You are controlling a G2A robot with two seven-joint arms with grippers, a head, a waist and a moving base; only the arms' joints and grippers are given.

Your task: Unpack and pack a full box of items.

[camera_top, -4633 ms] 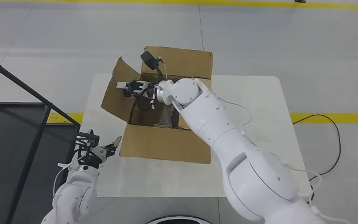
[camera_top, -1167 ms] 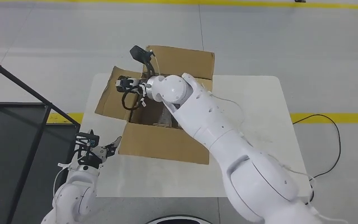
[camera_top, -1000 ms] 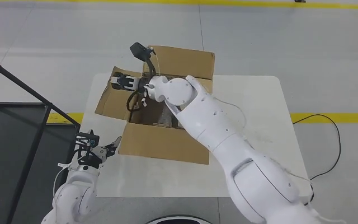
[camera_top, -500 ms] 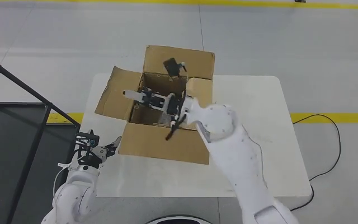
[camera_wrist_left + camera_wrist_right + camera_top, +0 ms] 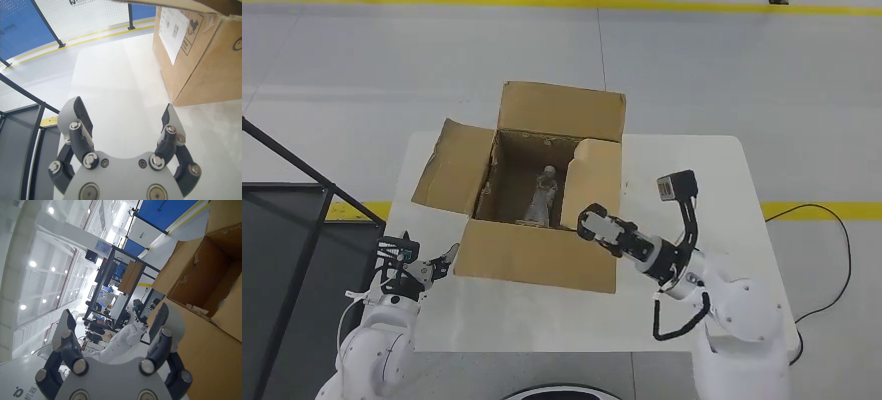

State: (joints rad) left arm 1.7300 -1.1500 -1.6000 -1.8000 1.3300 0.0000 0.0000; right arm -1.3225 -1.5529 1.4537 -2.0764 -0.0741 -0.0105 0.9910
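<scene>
Looking down from the top, the brown cardboard box (image 5: 532,258) stands with its flaps open on the white rectangular table (image 5: 692,170). One pale, crumpled item (image 5: 542,195), seemingly film-wrapped, lies deep on the box floor toward the right wall. It is probably light, soft and slippery, so a pinch on its bunched upper part seems the safest hold. The right gripper (image 5: 585,221) hovers just outside the box's near right corner, beside the half-raised right flap (image 5: 594,180), which narrows the way in; bare table lies to its right. The left gripper (image 5: 426,255) sits by the near left corner.

From the left wrist, its fingers are spread wide with nothing between them, and the box wall is close beside.

From the right wrist, that pincer also gapes empty, near the rim and its torn cardboard edges.
</scene>
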